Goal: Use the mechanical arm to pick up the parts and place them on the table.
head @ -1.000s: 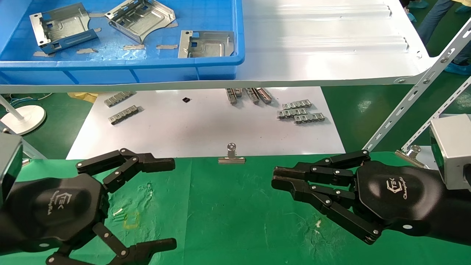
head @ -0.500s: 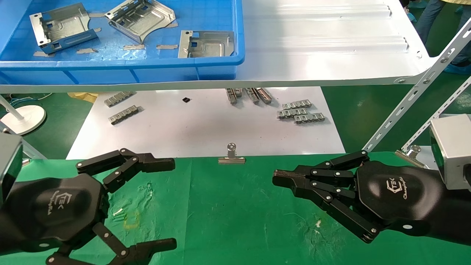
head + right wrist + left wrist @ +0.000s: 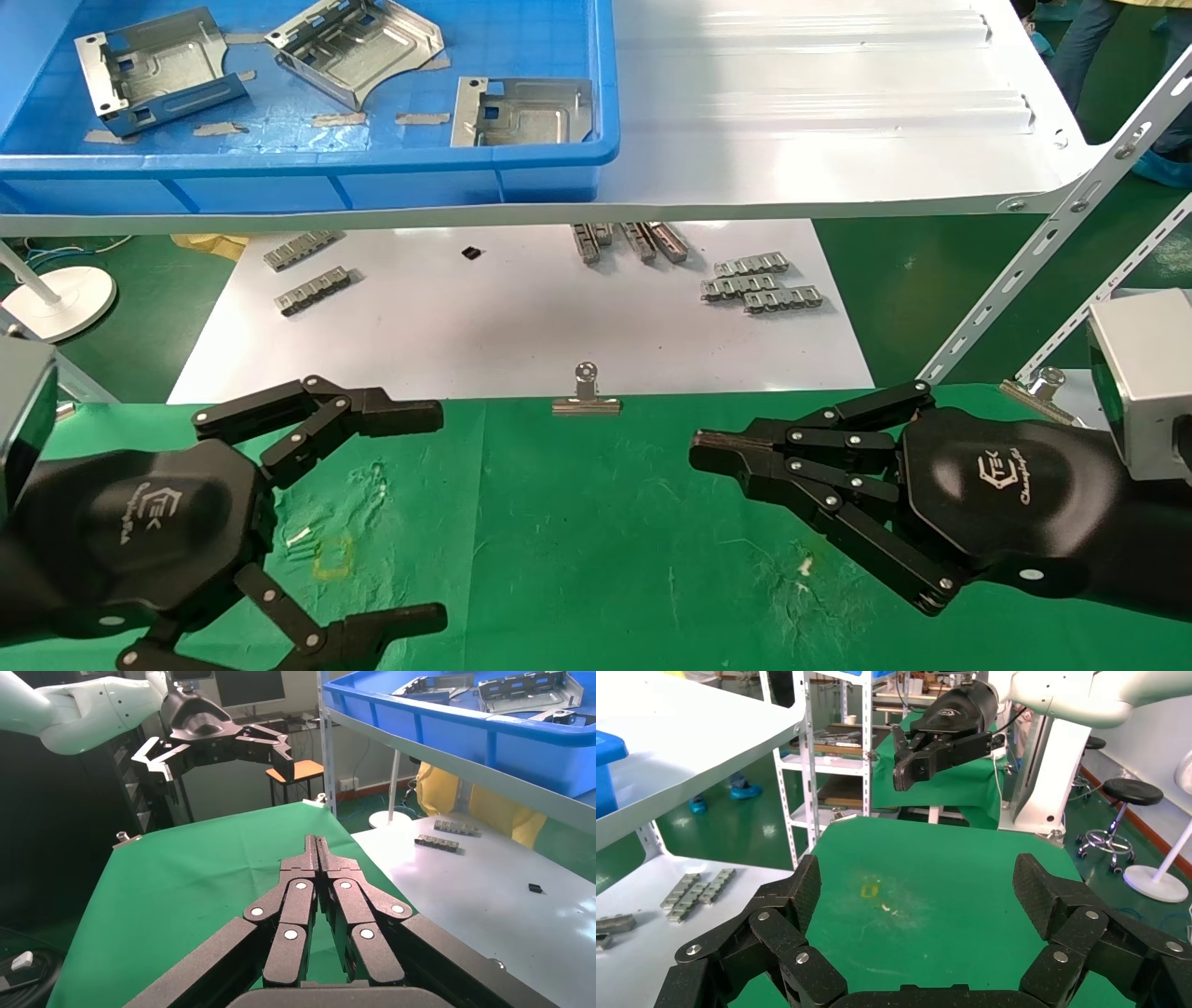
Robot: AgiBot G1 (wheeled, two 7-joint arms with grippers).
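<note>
**Both grippers empty over the green cloth, parts in the bin**

While both arms hang low over the table (image 3: 577, 540), we see the right gripper (image 3: 712, 454) with its black fingers (image 3: 318, 855) pressed together tip to tip, nothing between them. It points toward the left gripper (image 3: 424, 513), which sits well apart across the cloth. We log the left one as spread wide: one finger cluster (image 3: 372, 410) farther from the robot, the other (image 3: 391, 626) nearer, bare green cloth showing in the gap in its wrist view. It holds nothing either.

Between the two grippers, at the far edge of the cloth, we note a silver binder clip (image 3: 586, 396); a second clip (image 3: 1038, 390) sits just beyond the right palm. Past the clips lies a white sheet (image 3: 521, 326) with small ridged metal strips (image 3: 759, 284) scattered on it.

Farther out and higher, on a glossy white shelf (image 3: 819, 112), stands a blue bin (image 3: 307, 172). We count three parts inside it: one (image 3: 154, 70) far beyond the left gripper, one (image 3: 358, 47) beside it, one (image 3: 521, 112) against the bin's near wall. All are well away from both grippers.
</note>
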